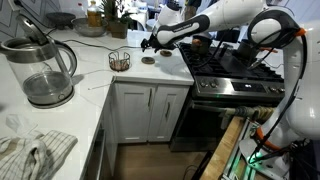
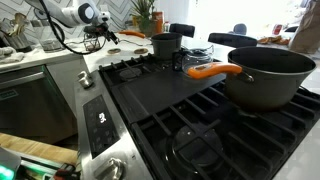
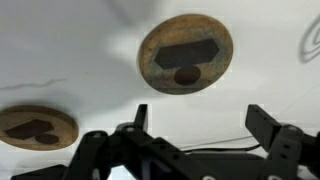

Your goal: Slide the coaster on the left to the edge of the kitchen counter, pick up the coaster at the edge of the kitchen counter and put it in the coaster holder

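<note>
In the wrist view two round light-brown coasters lie flat on the white kitchen counter (image 3: 90,60). One coaster (image 3: 185,53) is ahead of my fingers and the second (image 3: 35,127) is at the lower left. My gripper (image 3: 203,125) is open and empty, hovering above the counter just short of the nearer coaster. In an exterior view the gripper (image 1: 150,42) hangs over a coaster (image 1: 148,60), with the dark wire coaster holder (image 1: 119,60) beside it on the counter (image 1: 95,85). The gripper also shows far off in an exterior view (image 2: 103,33).
A glass kettle (image 1: 45,70) stands on the near part of the counter, with a crumpled cloth (image 1: 35,155) at its front. The black stove top (image 1: 235,70) adjoins the counter and carries a large pot (image 2: 270,75) and a small pot (image 2: 165,45). Plants and bottles (image 1: 100,15) stand at the back.
</note>
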Robot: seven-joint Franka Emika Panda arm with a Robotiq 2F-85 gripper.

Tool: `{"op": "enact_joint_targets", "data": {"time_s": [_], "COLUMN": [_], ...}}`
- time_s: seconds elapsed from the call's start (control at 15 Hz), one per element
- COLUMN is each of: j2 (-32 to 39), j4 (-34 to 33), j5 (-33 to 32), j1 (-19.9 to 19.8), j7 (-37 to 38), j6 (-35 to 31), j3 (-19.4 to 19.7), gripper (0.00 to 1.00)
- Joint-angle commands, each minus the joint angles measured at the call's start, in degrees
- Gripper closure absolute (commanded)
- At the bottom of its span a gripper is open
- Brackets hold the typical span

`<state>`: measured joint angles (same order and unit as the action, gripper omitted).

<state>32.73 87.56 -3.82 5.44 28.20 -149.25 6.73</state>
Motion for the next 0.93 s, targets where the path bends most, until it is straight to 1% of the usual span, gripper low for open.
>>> {"op": "enact_joint_targets", "data": {"time_s": [0.0, 0.13, 0.2, 0.33, 0.6, 0.87], "j2": [0.6, 1.2, 2.8, 4.3, 7.5, 10.4], "j4": [-0.1, -0.2, -2.1, -3.7, -6.6, -9.3], "j5": [0.5, 0.4, 0.9, 1.0, -1.0, -2.6], "j1": [0.5, 0.6, 0.2, 0.2, 1.6, 3.0], "j7": [-0.6, -0.7, -0.8, -0.9, 0.3, 0.9], "j6": [-1.1, -1.8, -1.4, -1.3, -1.9, -0.5], "j3": [0.8, 1.0, 0.7, 0.8, 2.9, 5.4], "gripper": [0.00, 0.00, 0.00, 0.00, 0.00, 0.00]}}
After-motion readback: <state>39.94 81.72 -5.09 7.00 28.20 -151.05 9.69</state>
